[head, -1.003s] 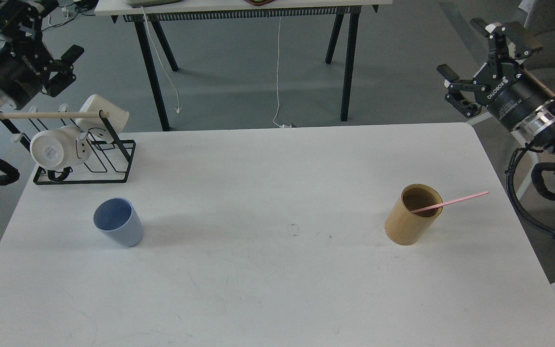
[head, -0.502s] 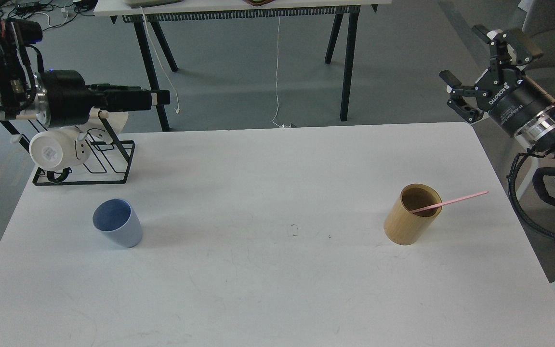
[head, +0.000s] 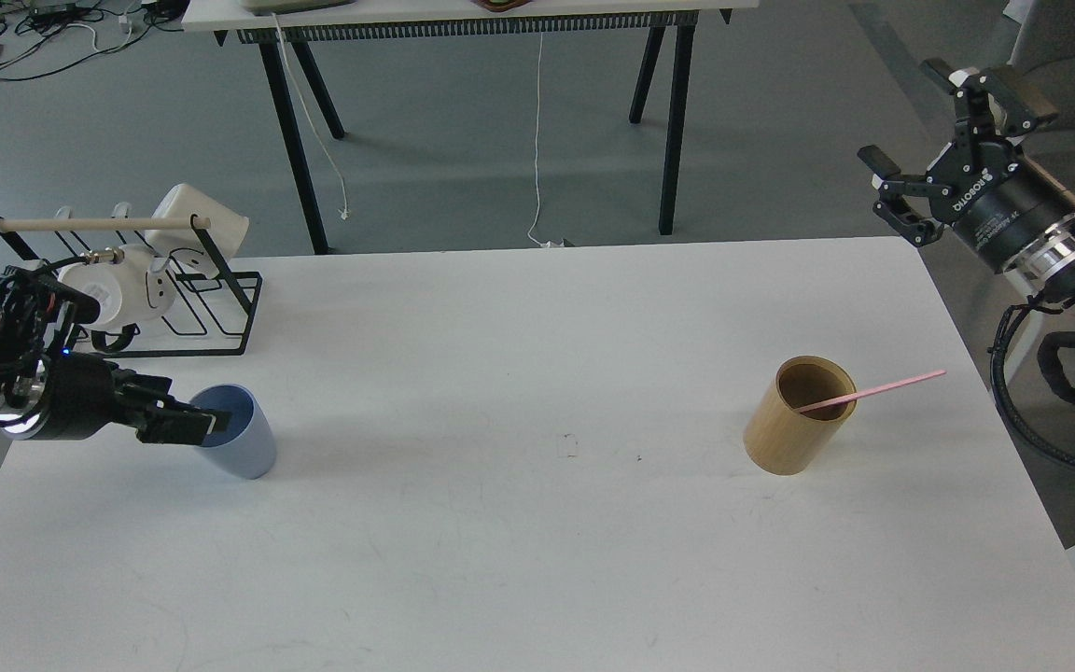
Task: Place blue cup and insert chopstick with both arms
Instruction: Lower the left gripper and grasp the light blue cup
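My left gripper (head: 197, 422) reached the blue cup (head: 244, 446) at the table's (head: 537, 560) left (grip unclear to me); my right gripper (head: 920, 149) hung spread, the chopstick (head: 873, 391) leaning in the tan holder (head: 794, 434).

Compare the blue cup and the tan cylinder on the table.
The blue cup is pale blue and tapered; the tan cylinder is straight-sided and looks taller. The cup holds nothing, while the cylinder holds the pink chopstick leaning over its rim. The left tool is at the cup's rim; nothing is near the cylinder. Both stand upright, open-topped.
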Robot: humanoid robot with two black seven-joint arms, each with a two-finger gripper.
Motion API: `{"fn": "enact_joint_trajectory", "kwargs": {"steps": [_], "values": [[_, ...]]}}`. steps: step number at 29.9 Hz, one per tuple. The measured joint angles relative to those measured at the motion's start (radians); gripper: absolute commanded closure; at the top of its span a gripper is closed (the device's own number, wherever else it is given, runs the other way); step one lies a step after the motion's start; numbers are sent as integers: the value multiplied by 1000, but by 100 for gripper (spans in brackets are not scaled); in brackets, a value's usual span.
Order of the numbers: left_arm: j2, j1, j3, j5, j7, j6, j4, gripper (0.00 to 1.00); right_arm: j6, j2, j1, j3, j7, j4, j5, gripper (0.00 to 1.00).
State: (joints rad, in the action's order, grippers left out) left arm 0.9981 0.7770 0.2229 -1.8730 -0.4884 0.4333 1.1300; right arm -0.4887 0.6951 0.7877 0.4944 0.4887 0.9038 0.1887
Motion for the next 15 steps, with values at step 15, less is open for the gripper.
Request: {"fn": "enact_joint_trajectory", "kwargs": {"steps": [15], "values": [[-79, -22, -12, 0, 0, -54, -141, 22, 0, 7, -15, 7, 0, 3, 0, 3]]}}
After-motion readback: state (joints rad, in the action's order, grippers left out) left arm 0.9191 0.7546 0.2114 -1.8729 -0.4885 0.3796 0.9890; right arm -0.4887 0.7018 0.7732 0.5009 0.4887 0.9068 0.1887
